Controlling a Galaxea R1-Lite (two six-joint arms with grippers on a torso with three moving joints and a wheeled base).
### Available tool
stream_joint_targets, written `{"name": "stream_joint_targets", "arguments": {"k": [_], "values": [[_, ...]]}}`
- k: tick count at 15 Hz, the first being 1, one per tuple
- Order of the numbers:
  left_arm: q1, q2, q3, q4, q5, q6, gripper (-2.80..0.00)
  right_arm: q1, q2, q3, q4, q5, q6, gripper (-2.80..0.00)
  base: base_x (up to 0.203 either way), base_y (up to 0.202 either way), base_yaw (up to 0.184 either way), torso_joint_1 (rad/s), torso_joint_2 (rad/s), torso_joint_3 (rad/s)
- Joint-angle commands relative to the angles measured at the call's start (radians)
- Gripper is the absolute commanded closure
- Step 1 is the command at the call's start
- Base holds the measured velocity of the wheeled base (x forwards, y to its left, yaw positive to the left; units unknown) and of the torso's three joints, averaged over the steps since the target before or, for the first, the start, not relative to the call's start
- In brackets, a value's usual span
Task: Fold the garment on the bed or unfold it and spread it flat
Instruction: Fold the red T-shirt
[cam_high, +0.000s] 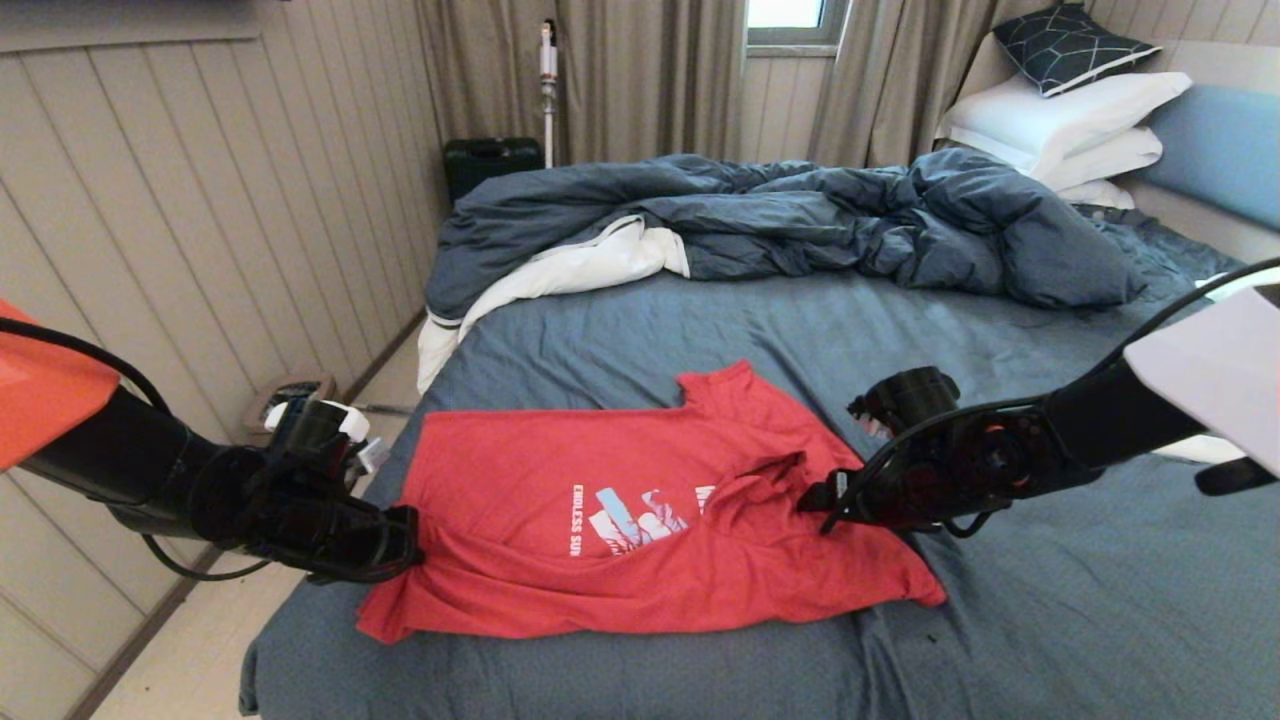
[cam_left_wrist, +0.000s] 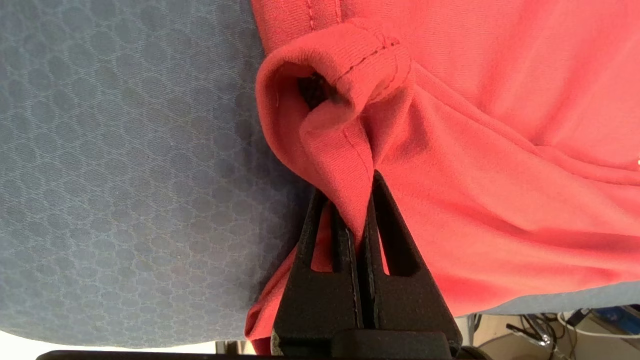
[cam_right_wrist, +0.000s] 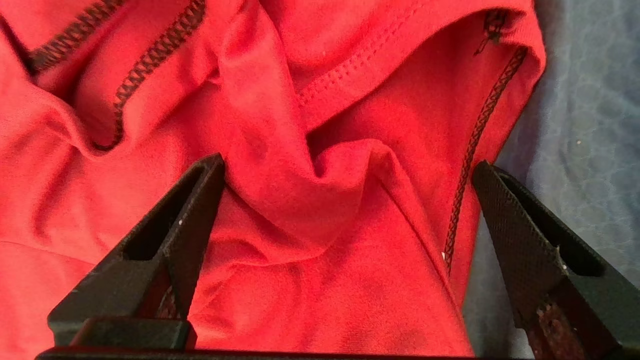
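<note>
Left tool (cam_high: 405, 545) pinches the T-shirt (cam_high: 560, 480) hem as an anchor; right tool (cam_right_wrist: 345, 200), spread wide, straddles a bunched fold to grab.

I'm working in a home bedroom: a bed (cam_high: 700, 330) with a rumpled duvet (cam_high: 800, 215), stacked pillows (cam_high: 1060, 125) against a headboard (cam_high: 1215, 150), curtains (cam_high: 640, 70) beside a window (cam_high: 790, 20), panelled walls (cam_high: 200, 200).

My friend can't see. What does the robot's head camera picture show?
A red T-shirt lies rumpled on a blue bed. The left gripper pinches its edge shut, while the open right gripper sits over the bunched cloth. A dark duvet is heaped behind.
</note>
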Motion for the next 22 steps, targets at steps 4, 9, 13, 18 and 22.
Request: {"name": "stream_joint_targets", "arguments": {"k": [4,9,13,18,22], "values": [[0.000,0.005,-0.005,-0.001,-0.001,-0.002,0.00,0.001,0.020,0.005,0.000,0.000,0.002,-2.80,0.000,0.000,0.000,0.000,0.00,0.000],[0.000,0.004,-0.008,-0.003,-0.001,-0.002,0.00,0.001,0.014,0.006,0.000,0.000,0.002,0.00,0.000,0.000,0.000,0.000,0.00,0.000],[0.000,-0.009,-0.029,0.009,-0.001,-0.003,0.00,0.000,-0.007,0.007,0.003,-0.001,0.003,0.00,0.000,0.000,0.000,0.000,0.00,0.000],[0.002,-0.048,-0.084,0.078,-0.001,-0.005,0.00,-0.001,-0.068,0.035,0.006,-0.001,0.002,0.00,0.000,0.000,0.000,0.000,0.00,0.000],[0.000,-0.074,-0.075,0.119,-0.003,-0.007,0.00,-0.008,-0.103,0.085,0.006,0.002,-0.008,0.00,0.000,0.000,0.000,0.000,0.00,0.000]]}}
